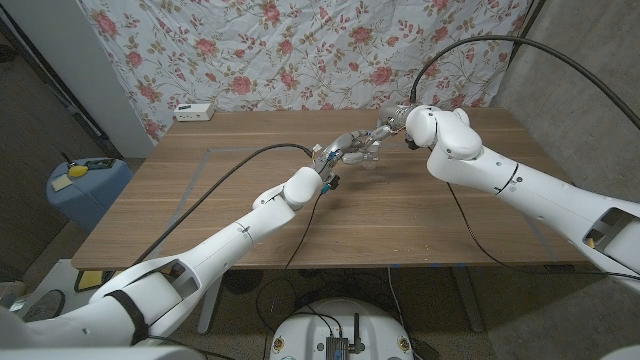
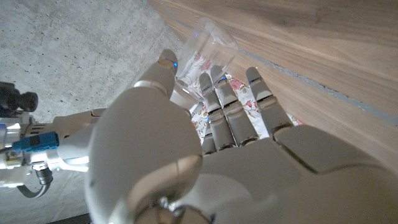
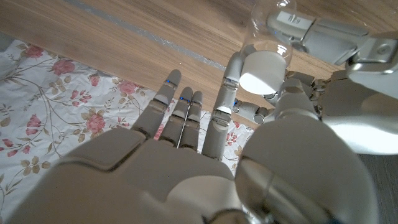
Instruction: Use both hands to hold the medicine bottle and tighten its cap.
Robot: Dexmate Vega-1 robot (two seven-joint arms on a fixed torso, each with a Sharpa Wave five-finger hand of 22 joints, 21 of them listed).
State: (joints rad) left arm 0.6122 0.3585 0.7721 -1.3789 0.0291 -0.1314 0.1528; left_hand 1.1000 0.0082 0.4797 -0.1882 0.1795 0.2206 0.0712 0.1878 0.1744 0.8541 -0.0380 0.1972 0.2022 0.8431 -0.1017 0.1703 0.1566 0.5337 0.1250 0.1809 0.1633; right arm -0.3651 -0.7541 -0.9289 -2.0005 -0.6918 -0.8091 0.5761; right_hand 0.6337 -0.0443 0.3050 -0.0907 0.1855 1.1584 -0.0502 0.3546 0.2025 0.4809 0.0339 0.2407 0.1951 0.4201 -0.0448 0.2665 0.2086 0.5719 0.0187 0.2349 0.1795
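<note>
A clear medicine bottle (image 3: pixel 268 23) with a white cap (image 3: pixel 261 70) is held between my two hands over the far middle of the wooden table (image 1: pixel 200 200). My left hand (image 1: pixel 341 151) grips the clear body (image 2: pixel 209 45) between thumb and fingers (image 2: pixel 219 99). My right hand (image 1: pixel 387 127) comes in from the other side. Its thumb and one finger (image 3: pixel 227 87) pinch the white cap while the other fingers stay spread. In the head view the bottle is hidden between the hands.
A small white box (image 1: pixel 193 111) lies at the table's far left corner. Black cables (image 1: pixel 240 158) trail over the table by both arms. A floral cloth (image 1: pixel 300 50) hangs behind, and a blue bin (image 1: pixel 85 186) stands left of the table.
</note>
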